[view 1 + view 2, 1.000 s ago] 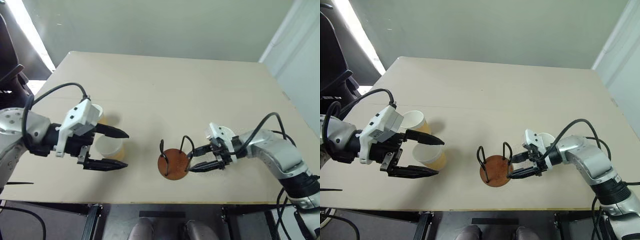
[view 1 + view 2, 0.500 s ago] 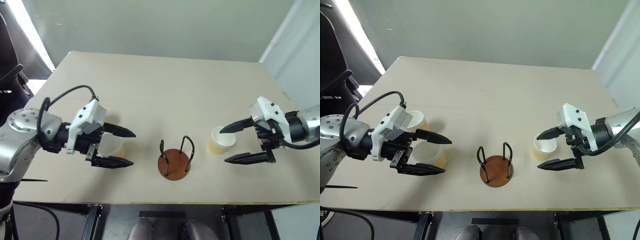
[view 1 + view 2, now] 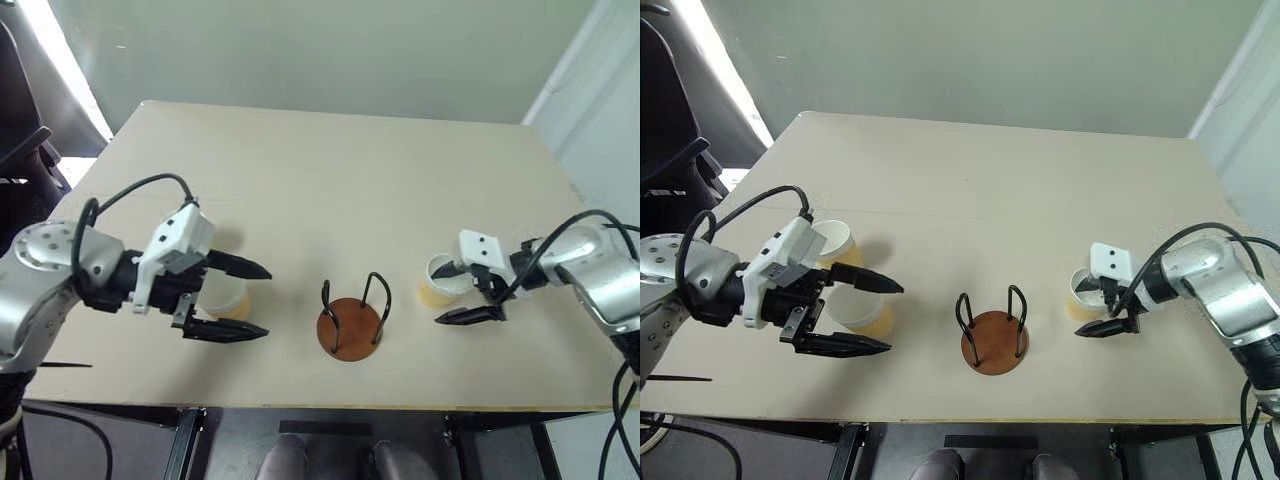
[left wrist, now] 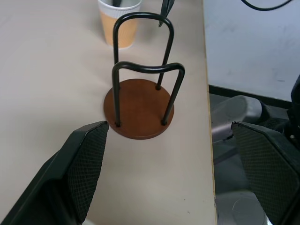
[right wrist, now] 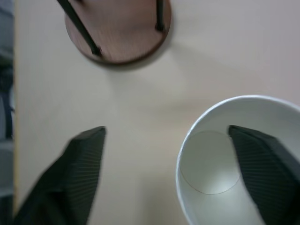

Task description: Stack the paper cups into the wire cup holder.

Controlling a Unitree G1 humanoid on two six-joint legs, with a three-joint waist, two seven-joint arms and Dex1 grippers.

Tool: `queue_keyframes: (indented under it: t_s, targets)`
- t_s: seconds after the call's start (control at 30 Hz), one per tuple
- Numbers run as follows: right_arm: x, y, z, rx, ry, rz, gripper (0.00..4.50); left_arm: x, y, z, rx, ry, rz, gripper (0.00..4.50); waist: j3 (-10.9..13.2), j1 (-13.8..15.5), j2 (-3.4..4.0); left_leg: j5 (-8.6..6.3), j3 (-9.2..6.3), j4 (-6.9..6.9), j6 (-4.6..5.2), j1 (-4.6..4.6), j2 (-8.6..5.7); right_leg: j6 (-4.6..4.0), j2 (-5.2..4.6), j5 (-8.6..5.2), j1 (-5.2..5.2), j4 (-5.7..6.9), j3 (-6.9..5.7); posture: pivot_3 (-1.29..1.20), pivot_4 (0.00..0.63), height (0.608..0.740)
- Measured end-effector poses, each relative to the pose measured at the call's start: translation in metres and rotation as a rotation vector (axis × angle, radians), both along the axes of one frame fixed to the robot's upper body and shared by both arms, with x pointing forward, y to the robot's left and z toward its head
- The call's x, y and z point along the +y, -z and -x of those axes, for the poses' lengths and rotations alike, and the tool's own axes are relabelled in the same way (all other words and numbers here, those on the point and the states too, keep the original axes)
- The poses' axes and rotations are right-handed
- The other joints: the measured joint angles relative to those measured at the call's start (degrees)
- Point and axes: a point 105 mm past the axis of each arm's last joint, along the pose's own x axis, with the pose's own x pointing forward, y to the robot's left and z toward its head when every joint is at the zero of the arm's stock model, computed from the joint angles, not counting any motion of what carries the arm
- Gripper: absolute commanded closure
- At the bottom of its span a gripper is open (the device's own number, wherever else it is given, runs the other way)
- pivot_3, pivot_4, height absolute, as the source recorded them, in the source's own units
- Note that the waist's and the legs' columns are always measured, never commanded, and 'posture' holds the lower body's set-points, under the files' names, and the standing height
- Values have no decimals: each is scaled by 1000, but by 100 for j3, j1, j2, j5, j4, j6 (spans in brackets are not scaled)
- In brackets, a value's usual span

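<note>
A plain beige table [image 3: 330, 190] stands before a pale wall [image 3: 330, 50].

The wire cup holder [image 4: 139, 108] has a smooth reddish-brown disc base with a faint satin sheen and two loops of glossy black wire, standing on a matt, pale beige table [image 3: 330, 190] of even, untextured finish. The paper cup [image 5: 236, 159] just beside the right gripper [image 3: 463, 292] is matt paper, white and smooth inside and tan-yellow outside, like the two paper cups [image 3: 845, 280] by the left gripper [image 3: 240, 298]. Both grippers' black fingers [image 4: 79, 164] look like matt plastic with finely textured, cross-hatched pads, below glossy white plastic housings.
</note>
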Motion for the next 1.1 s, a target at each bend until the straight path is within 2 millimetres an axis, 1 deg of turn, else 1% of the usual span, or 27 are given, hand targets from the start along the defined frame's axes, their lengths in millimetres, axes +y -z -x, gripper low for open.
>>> queue_keyframes:
  t_s: [0.07, 0.1, 0.13, 0.17, 0.27, 0.3, 0.4, 0.5, 0.57, 0.63, 0.7, 0.77, 0.8, 0.83, 0.9, 0.97, 1.1]
  targets:
    - [0, 3, -2, -4, -12, 14, 2043, 0, 0, 1, -5, -3, -2, 0, 0, 6, 0, 0, 1, 0, 0, 0, 0, 0, 0, 0, 0, 0, 0, 0, 150, 740]
    - [0, 2, -3, -10, -19, 19, 2361, 0, 0, 2, -4, -5, -2, 0, 0, 6, 0, 0, 1, 0, 0, 1, 0, 0, 0, 0, -1, 0, 1, 0, 150, 740]
    - [0, -1, -3, -19, -33, 25, 2824, 1, 0, 2, -5, -11, -2, 0, 0, 4, 1, 0, 3, 0, 0, 1, 0, 0, 0, 0, -1, 1, 1, 0, 150, 740]
    - [1, -4, -4, -27, -43, 27, 3073, 1, -1, 2, -9, -17, -2, 0, 0, 4, 0, 0, 5, 0, 0, 2, 0, 0, 0, 0, 0, 1, 1, 0, 150, 740]
    - [0, -12, -2, -34, -75, 36, 4176, 3, -1, 2, -13, -33, -3, 0, 0, 9, 0, 1, 6, 0, -1, 1, 0, 0, 0, 0, 2, 1, 1, 0, 150, 740]
    - [-2, -15, 0, -23, -83, 35, 4476, 3, 0, 2, -11, -37, -3, 0, 0, 13, 1, 1, 7, 0, -1, 0, -1, 0, 0, 0, 3, 1, 1, 0, 150, 740]
    - [-4, -28, 13, 14, -136, 17, 4476, 4, 0, 2, -13, -42, -6, 0, 0, 28, 1, 2, 11, 0, -4, -4, -3, 0, 2, 0, 5, 1, 1, 0, 150, 740]
    - [-2, -39, 22, 23, -171, -4, 4476, 5, 0, 1, -15, -45, -8, 0, 0, 28, 1, 2, 13, 0, -5, 1, -2, 0, 4, 0, 9, 0, 1, 0, 150, 740]
    - [0, -47, 25, 32, -182, -32, 4476, 5, 0, 1, -17, -48, -8, 0, 1, 27, 1, 3, 14, 1, -6, 2, -3, 0, 5, 0, 8, 0, 2, 0, 150, 740]
    - [6, -63, 24, 11, -198, -63, 4476, 5, 0, 0, -22, -54, -9, 0, 1, 26, 2, 4, 17, 1, -7, 6, -3, 0, 5, 0, 6, -1, 5, 0, 150, 740]
    - [25, -103, 21, -75, -257, -156, 4476, 6, -1, -1, -31, -61, -9, 0, 7, -23, 11, 8, 33, 1, -10, 7, -2, -1, 15, 0, -9, 7, 25, 0, 150, 740]
    - [44, -143, 28, -176, -338, -239, 4476, 6, -1, -1, -41, -58, -10, 0, 7, -46, 12, 7, 39, -1, -9, 12, -3, -3, 33, -1, -6, 7, 32, 0, 150, 740]
    - [53, -157, 33, -210, -377, -270, 4476, 5, -1, -1, -42, -59, -9, 0, 3, -47, 7, 7, 36, -1, -9, 13, -1, -5, 40, -2, -4, 3, 32, 0, 150, 740]
    - [60, -164, 37, -225, -410, -296, 4476, 5, -1, -2, -42, -59, -7, 0, 0, -49, 1, 7, 33, -1, -9, 13, 9, -7, 42, -3, -4, 1, 32, 0, 150, 740]
    - [73, -164, 43, -213, -461, -327, 4476, 5, 0, -1, -39, -56, -9, 0, 0, -49, 2, 7, 32, 0, -9, 8, 18, -7, 37, -3, -6, 2, 33, 0, 150, 740]
    - [82, -154, 47, -174, -496, -320, 4476, 5, 5, 1, -25, -54, -17, 0, 2, -27, 4, 7, 31, 0, -9, 5, 14, -6, 34, -3, -6, 2, 34, 0, 150, 740]
    - [87, -131, 50, -109, -517, -283, 4476, 3, 5, 4, -26, -42, -31, 0, 2, 9, 3, 7, 27, 1, -9, 2, 13, -6, 35, -2, -4, 2, 33, 0, 150, 740]
